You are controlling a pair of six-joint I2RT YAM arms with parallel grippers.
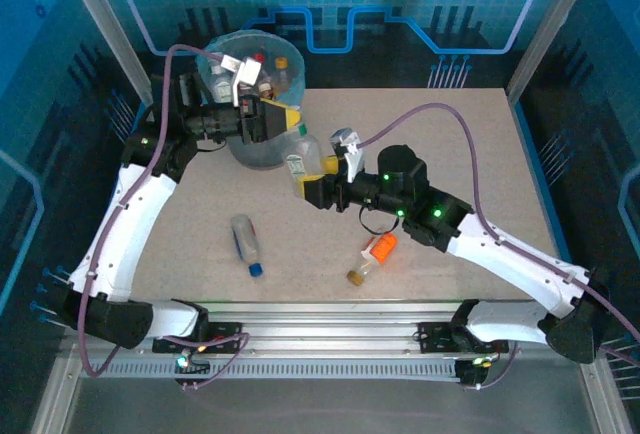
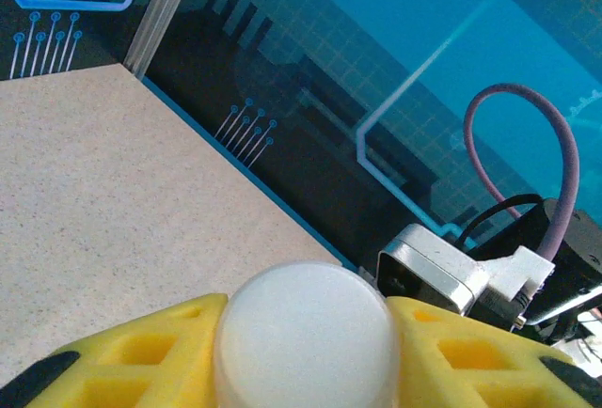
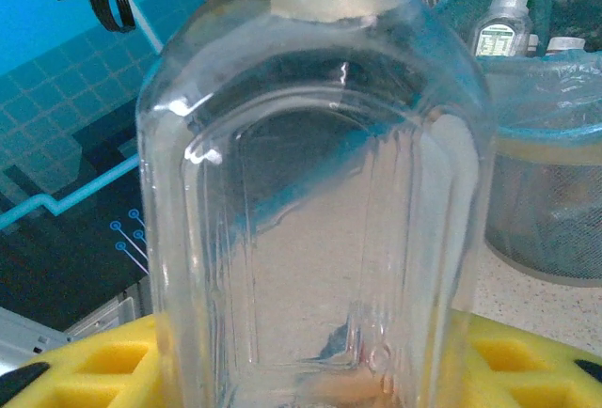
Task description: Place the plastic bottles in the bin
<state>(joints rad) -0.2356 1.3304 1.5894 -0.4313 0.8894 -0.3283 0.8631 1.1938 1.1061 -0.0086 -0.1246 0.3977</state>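
While both grippers share it, we list one clear bottle (image 1: 300, 157), just beside the bin (image 1: 248, 152): seemingly empty, light, thin-walled, slick, likely to dent; right gripper (image 3: 310, 370) clamps its body; left gripper (image 2: 306, 361) pinches the white cap (image 2: 303, 319), judged the stiffer, surer hold

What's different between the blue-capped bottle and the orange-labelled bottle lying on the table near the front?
The blue-capped bottle looks bigger than the orange-labelled bottle. Its body is pale and whitish; the orange-labelled one has a bright wrap and a brownish cap. Both lie on their sides on the table, caps pointing toward the near edge.
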